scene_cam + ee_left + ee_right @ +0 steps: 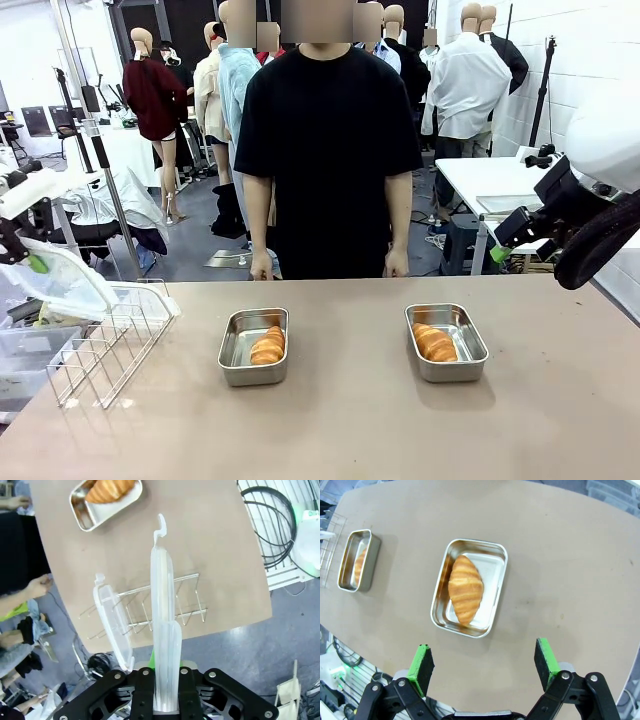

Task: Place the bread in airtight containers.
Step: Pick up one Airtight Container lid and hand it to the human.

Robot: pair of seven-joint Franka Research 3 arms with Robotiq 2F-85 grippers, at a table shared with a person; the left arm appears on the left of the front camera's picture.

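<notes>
Front view, tins: we see the left tin (252, 378) and the right tin (452, 372) well apart on the table (340, 430), both without lids.
Front view, bread: the left roll (268, 345) lies in the left tin and the right roll (434, 342) in the right tin.
Front view, arms: the left gripper (35, 262) hangs off the table's left end above the wire rack (105, 345) with the held lid (65, 285). The right gripper (500, 250) sits high, beyond the right tin.
Left wrist view, fingers: the left gripper (164, 680) is clamped on the held lid (162, 605), which is edge-on to us.
Left wrist view, key relation: the lid's long axis runs straight out from the fingers, and the left tin (82, 515) lies past its tip, off to the upper left. We judge this arm the nearer one, and the lid must turn flat before it can seat.
Left wrist view, rack: a second lid (112, 625) stands in the wire rack.
Right wrist view, fingers: the right gripper (484, 660) is spread wide, with nothing between its pads (422, 662).
Right wrist view, tins: the right tin (492, 570) sits just ahead of the fingers. Its long axis and its roll's point away from them, slightly tilted. The left tin (370, 565) is farther off.
</notes>
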